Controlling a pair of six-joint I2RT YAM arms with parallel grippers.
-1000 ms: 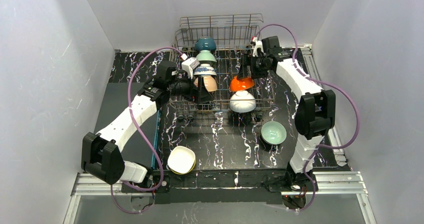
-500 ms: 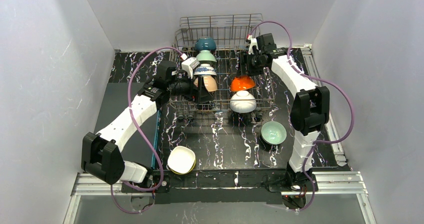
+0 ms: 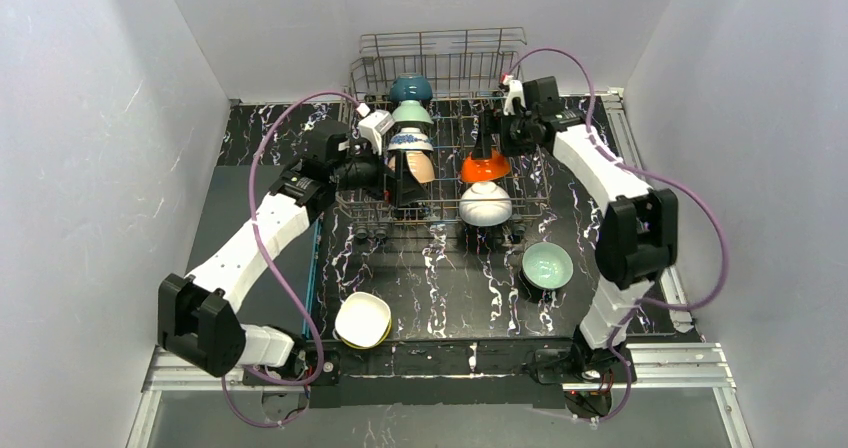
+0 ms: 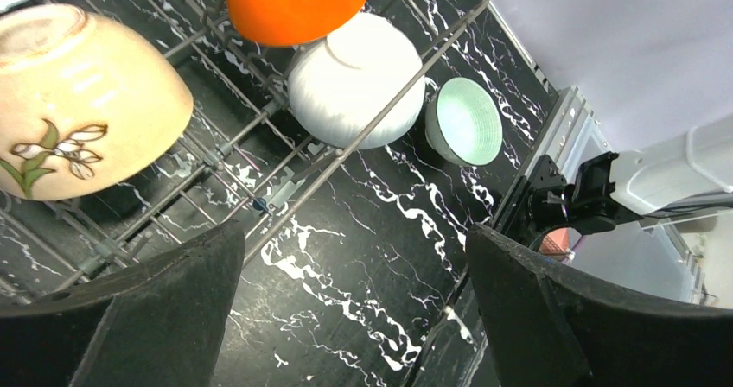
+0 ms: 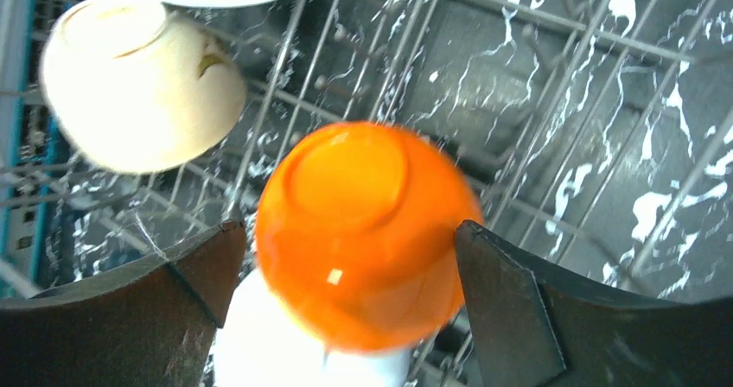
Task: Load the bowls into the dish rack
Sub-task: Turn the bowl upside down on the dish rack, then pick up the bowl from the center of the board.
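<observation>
Your right pincer: spread wide, flanking the orange bowl in the dish rack at the bench's far edge. Your left pincer: wide open, empty, beside the tan bowl.

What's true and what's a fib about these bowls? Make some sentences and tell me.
The orange bowl is in the dish rack. True.
The left gripper holds a bowl. False: it is open, holding nothing.
Two bowls sit on the table outside the rack. True: a green bowl and a white bowl.
The orange bowl stands right way up. False: its bottom faces up.
The right gripper hangs over the green bowl. False: it is open at the orange bowl.
</observation>
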